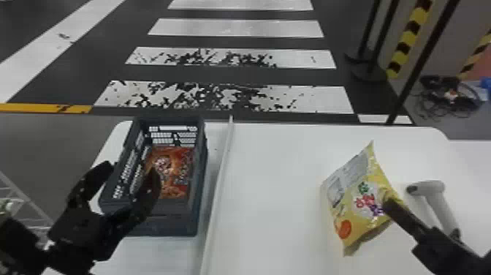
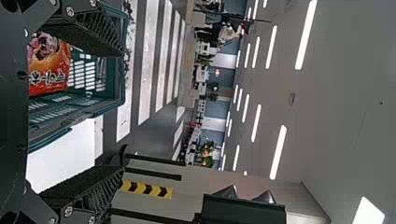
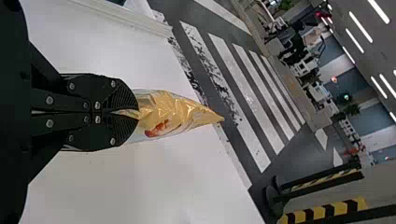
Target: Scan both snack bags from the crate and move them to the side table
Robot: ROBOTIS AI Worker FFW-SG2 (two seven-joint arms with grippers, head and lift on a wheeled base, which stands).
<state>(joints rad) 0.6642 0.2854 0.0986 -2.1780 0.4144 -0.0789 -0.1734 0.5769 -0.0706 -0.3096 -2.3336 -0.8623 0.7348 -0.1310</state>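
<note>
crate: landmark [image 1: 167, 220]; on the worktop [image 1: 276, 186], robot's left end.
orange-red snack bag: [image 1: 173, 171] inside crate, lying on its bottom.
yellow snack bag: [image 1: 360, 204] outside crate, well to its right past the white strip [image 1: 220, 175]; tilted, looks held clear of the worktop.
right tool: [image 3: 137, 113] well right of crate, fingers pressed together on one end of the yellow snack bag.
left tool: [image 1: 133, 168] at crate's near left part, fingers spread, nothing between them.
scanner: [image 1: 433, 188] right of crate, farther off than the yellow snack bag, out of any grip.
step: first bag in hand, out of crate; probably the scanning stage. Can't tell if scan is done.
next move: if unscanned, turn the bag's code side and the scanner toward each other; if scanned, carry it to the side table. Orange-red one needs a pick from crate after that.
risk: end grip is small, bag may swing or fold when turned.
</note>
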